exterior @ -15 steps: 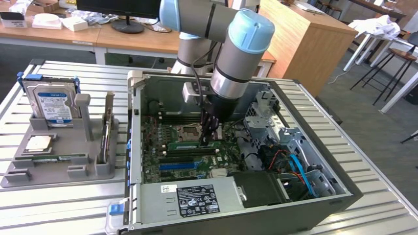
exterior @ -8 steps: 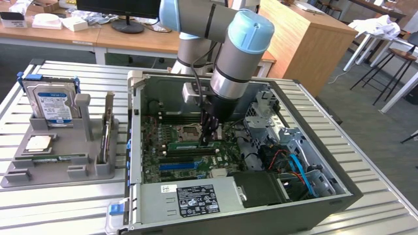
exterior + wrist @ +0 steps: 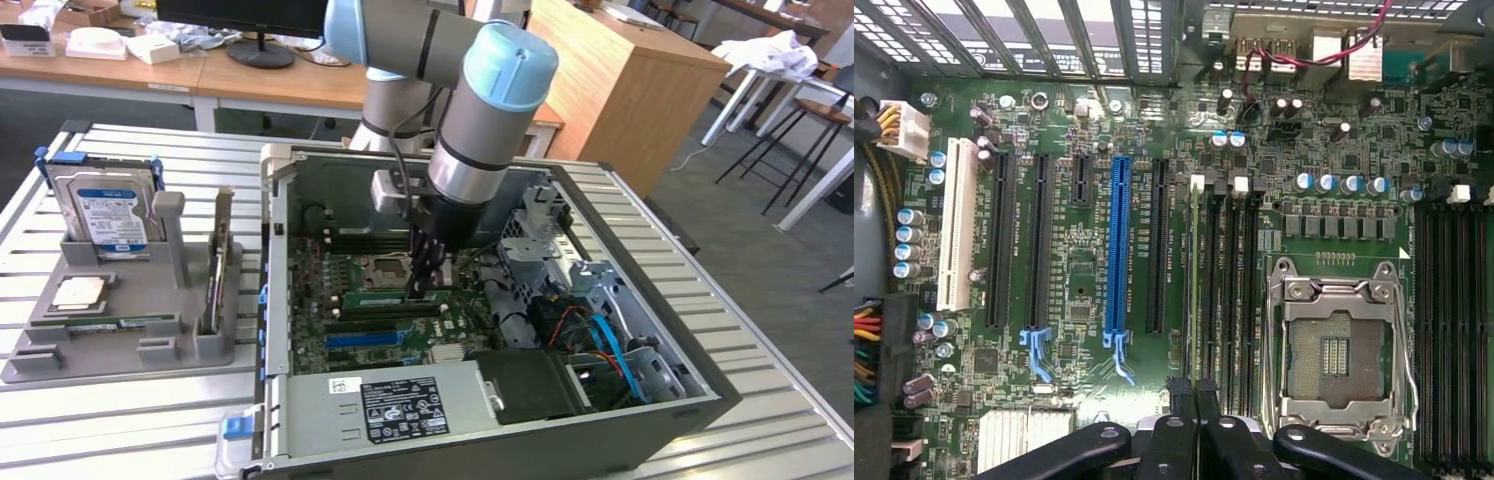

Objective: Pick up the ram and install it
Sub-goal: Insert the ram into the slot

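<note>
Ram stands on edge in a motherboard slot beside the CPU socket. We find the gripper nearly closed, its fingers pinching the ram's top edge.

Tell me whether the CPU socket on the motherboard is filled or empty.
Empty. The CPU socket shows bare contacts inside its metal frame in the wrist view, with no chip seated.

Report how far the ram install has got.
Done: the ram is lifted and already inside the computer case. In hand: the gripper is shut on it at the memory slots beside the CPU socket. Left: seating it; whether it is fully pressed home cannot be told.
</note>
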